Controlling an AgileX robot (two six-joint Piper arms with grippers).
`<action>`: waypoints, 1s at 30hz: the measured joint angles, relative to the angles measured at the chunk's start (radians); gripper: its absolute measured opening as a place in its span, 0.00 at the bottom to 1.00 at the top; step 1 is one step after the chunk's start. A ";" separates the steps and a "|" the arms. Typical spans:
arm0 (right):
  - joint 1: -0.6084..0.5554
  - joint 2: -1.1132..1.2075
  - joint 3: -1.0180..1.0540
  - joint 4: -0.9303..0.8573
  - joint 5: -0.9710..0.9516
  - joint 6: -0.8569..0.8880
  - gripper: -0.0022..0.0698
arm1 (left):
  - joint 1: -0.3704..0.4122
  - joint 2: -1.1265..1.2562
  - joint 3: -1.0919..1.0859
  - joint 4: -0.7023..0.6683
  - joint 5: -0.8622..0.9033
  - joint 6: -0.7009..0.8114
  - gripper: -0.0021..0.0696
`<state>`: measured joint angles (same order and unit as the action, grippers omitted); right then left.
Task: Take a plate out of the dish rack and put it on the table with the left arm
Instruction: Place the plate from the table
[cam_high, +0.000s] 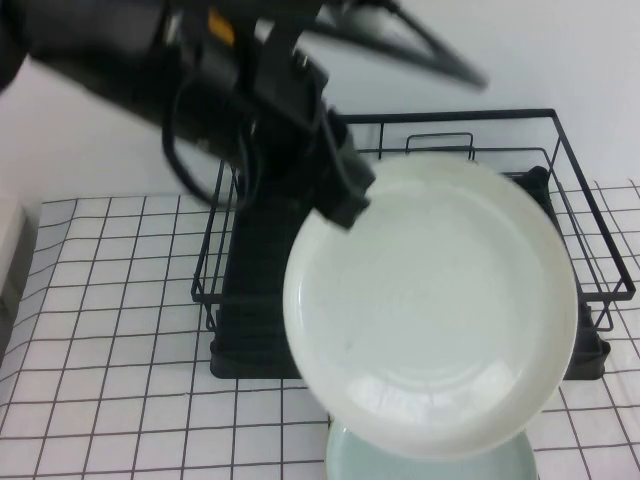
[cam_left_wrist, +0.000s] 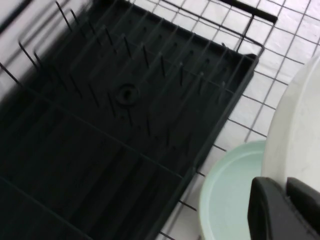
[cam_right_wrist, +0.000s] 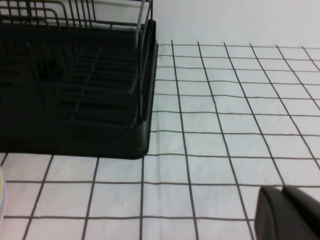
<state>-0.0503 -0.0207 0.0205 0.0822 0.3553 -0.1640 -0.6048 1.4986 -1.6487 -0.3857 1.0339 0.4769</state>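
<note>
Gripping the white plate (cam_high: 430, 300) by its rim, my left fingers (cam_high: 345, 205) clamp it above the dish rack (cam_high: 250, 300); no writing shows. My right fingers (cam_right_wrist: 290, 212) hover low over the bench (cam_right_wrist: 225, 125); their gap I cannot tell.

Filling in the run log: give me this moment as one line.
left hand: shut on white plate, lifted out above dish rack | green plate: on table | right hand: low over table, parked

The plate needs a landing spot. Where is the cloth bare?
Left gripper, shut, holds the plate above the rack. Bare table left of the rack. Crowded in front: mint plate. Right gripper low over bare cloth.
</note>
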 joint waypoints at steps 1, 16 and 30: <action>0.000 0.000 0.000 0.000 0.000 0.000 0.03 | 0.000 -0.029 0.068 -0.009 -0.039 -0.002 0.03; 0.000 0.000 0.000 0.000 0.000 0.000 0.03 | 0.000 -0.100 0.631 -0.274 -0.476 0.052 0.03; 0.000 0.000 0.000 0.000 0.000 0.000 0.03 | 0.000 0.054 0.635 -0.343 -0.494 0.066 0.03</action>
<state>-0.0503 -0.0207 0.0205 0.0822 0.3553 -0.1640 -0.6048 1.5530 -1.0138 -0.7288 0.5395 0.5428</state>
